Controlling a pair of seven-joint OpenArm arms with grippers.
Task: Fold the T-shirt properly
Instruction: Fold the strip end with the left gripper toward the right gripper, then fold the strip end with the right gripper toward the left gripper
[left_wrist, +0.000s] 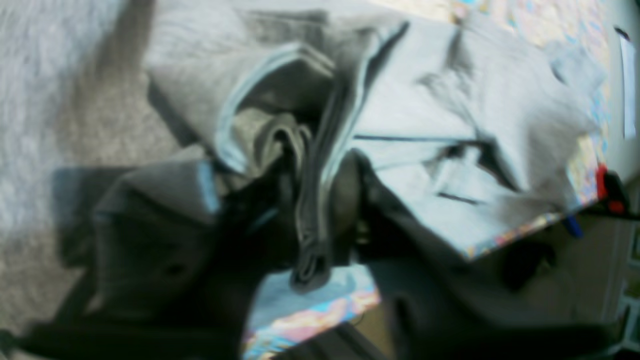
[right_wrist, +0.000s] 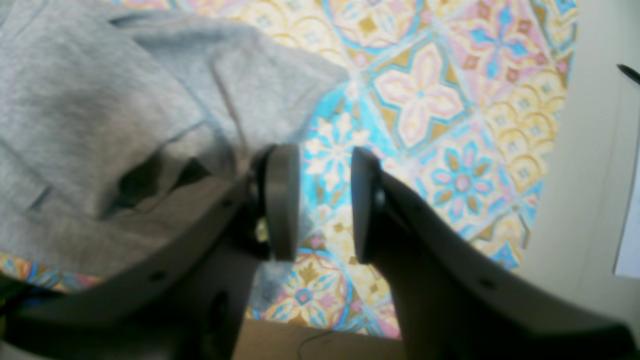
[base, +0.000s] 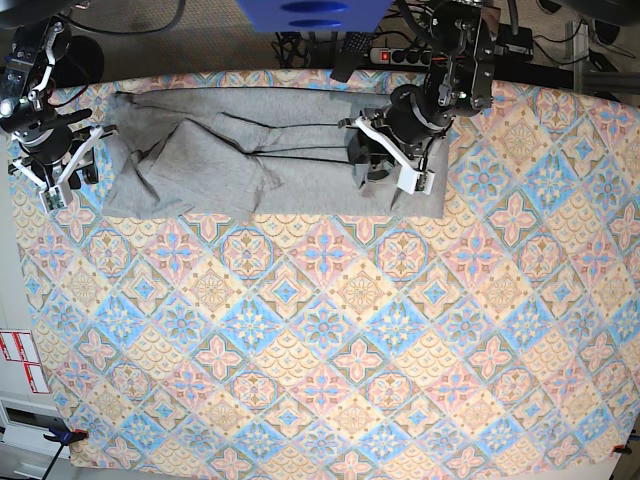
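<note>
The soft grey T-shirt (base: 240, 150) lay rumpled across the far end of the patterned tablecloth (base: 330, 330). The left gripper (left_wrist: 320, 200) had a thick fold of its hem bunched between the fingers; whether they pinched it, I cannot tell. The right gripper (right_wrist: 325, 200) stood with fingers apart over bare tablecloth, cloth beside one finger.

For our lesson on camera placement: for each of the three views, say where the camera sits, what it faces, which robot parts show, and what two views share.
Left wrist: on the left arm, facing bunched folds of the T-shirt; dark, blurred left gripper parts in front.
Right wrist: on the right arm, facing the tablecloth beside the shirt's edge; right gripper jaws apart, holding nothing.
Base: overhead, looking down at the table; both arms show.
Shared: all three show the grey shirt and the patterned cloth.
</note>
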